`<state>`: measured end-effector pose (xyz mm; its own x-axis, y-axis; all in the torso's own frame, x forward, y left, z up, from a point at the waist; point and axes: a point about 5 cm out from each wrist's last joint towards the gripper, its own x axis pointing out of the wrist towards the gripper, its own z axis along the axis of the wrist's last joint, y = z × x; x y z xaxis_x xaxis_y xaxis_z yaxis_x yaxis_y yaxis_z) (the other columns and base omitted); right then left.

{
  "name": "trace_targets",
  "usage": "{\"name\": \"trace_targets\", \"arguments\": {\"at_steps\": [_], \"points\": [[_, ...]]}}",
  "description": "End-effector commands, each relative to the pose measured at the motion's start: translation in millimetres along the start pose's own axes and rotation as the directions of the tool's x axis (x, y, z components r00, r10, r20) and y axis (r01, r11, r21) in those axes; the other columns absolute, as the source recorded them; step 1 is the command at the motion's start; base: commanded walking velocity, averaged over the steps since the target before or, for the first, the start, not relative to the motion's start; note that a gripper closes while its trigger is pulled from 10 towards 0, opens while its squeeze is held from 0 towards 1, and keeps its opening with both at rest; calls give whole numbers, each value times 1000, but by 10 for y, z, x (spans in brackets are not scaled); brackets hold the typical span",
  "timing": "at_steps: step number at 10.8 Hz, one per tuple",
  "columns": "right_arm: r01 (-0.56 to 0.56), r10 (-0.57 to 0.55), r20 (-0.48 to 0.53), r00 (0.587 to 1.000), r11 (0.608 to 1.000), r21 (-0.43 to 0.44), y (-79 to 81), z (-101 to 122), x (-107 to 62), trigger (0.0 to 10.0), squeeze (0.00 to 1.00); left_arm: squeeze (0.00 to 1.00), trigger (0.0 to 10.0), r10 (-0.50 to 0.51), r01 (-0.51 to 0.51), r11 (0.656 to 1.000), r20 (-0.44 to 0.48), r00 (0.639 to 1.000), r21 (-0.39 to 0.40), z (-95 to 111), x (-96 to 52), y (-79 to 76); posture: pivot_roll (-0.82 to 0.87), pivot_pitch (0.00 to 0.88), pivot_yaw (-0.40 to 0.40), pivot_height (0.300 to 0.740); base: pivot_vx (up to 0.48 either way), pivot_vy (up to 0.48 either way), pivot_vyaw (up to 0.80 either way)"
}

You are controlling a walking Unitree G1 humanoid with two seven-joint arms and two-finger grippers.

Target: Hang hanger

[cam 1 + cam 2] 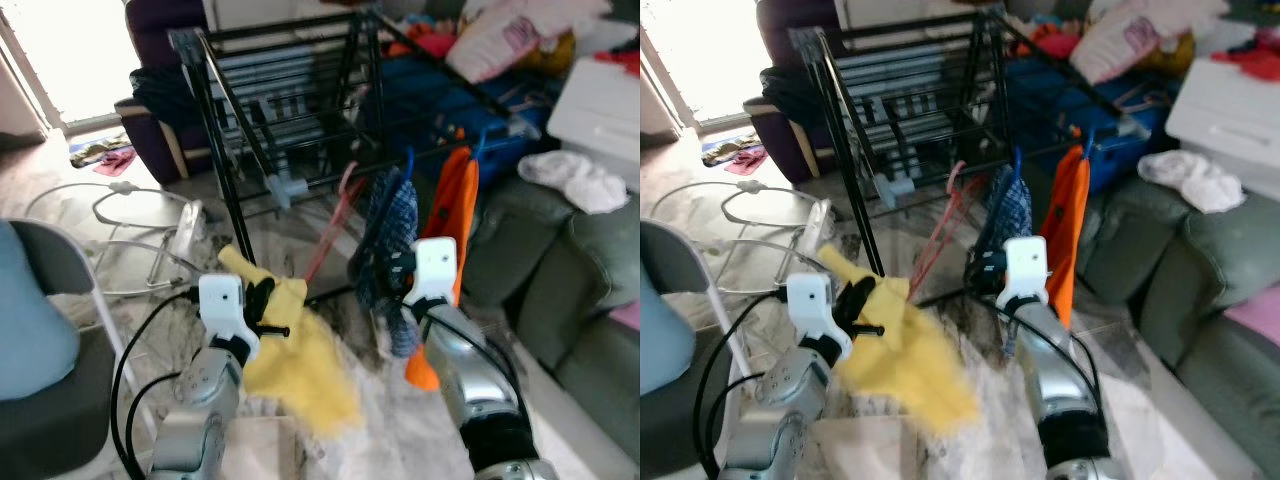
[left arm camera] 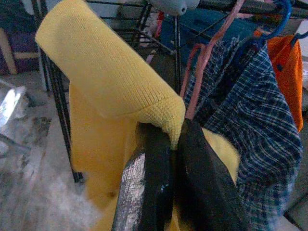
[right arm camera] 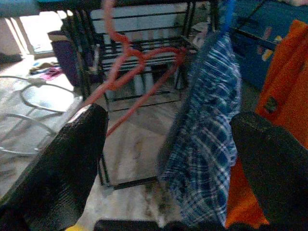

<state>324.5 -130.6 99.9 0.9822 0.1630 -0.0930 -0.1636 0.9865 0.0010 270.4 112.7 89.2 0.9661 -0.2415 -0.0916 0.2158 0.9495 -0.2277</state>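
Observation:
My left gripper [image 1: 268,306] is shut on a yellow garment [image 1: 300,365], whose folded edge [image 2: 120,82] is pinched between the black fingers [image 2: 144,183]. A pink hanger [image 1: 335,225] slants from the yellow cloth up to the front rail of the black drying rack [image 1: 290,100]; I cannot tell whether its hook rests on the rail. A blue plaid shirt [image 1: 390,240] and an orange garment [image 1: 455,215] hang from that rail on blue hooks. My right gripper [image 3: 168,163] is open just in front of the plaid shirt [image 3: 207,130], touching nothing.
A grey-green sofa [image 1: 560,300] with a white cloth [image 1: 575,178] stands on the right. A white box [image 1: 600,100] and piled clothes sit behind the rack. A grey chair [image 1: 50,400] is close on the left. White wire frames [image 1: 130,235] lie on the floor.

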Motion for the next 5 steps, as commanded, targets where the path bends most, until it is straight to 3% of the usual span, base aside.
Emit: {"name": "trace_targets", "arguments": {"at_steps": [1,2,5], "points": [[10,-10,1,1000,1000,-2,-27,12,7,10000,0,0,10000,-14,14,1000,39,999,15,96,21,-44,-64,0,42,740,319,360,0],[11,-11,0,1000,1000,-2,-26,11,7,10000,0,0,10000,-16,15,1000,37,999,23,91,22,-45,-64,0,42,740,304,375,0],[9,-9,-2,1000,1000,-5,-26,7,3,10000,0,0,10000,-22,21,1000,27,999,21,77,33,-64,-68,0,41,740,0,0,0]]}}
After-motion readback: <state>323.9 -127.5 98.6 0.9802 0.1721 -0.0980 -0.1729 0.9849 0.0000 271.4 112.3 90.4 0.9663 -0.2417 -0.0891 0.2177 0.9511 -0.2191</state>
